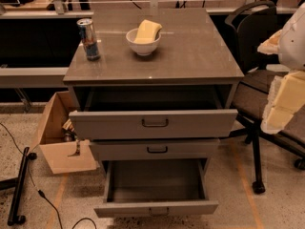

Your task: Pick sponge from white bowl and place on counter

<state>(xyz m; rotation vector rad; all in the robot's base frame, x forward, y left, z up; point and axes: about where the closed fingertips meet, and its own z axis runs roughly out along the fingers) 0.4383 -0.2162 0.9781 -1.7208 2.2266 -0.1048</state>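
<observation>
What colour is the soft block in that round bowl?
Pale yellow soft sponge, clearest in the camera view; the robot's hand hangs at the right edge.

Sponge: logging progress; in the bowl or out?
In: the sponge leans inside the white bowl; the gripper hangs at the view's right edge.

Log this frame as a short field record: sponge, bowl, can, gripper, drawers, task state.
sponge: lying tilted in the white bowl, sticking up past its rim
white bowl: on the counter, near the middle
can: upright on the counter, left of the bowl, apart from it
gripper: far right of view, off the counter, nowhere near the sponge
top drawer: partly open
bottom drawer: pulled well out
task state: sponge not yet picked
</observation>
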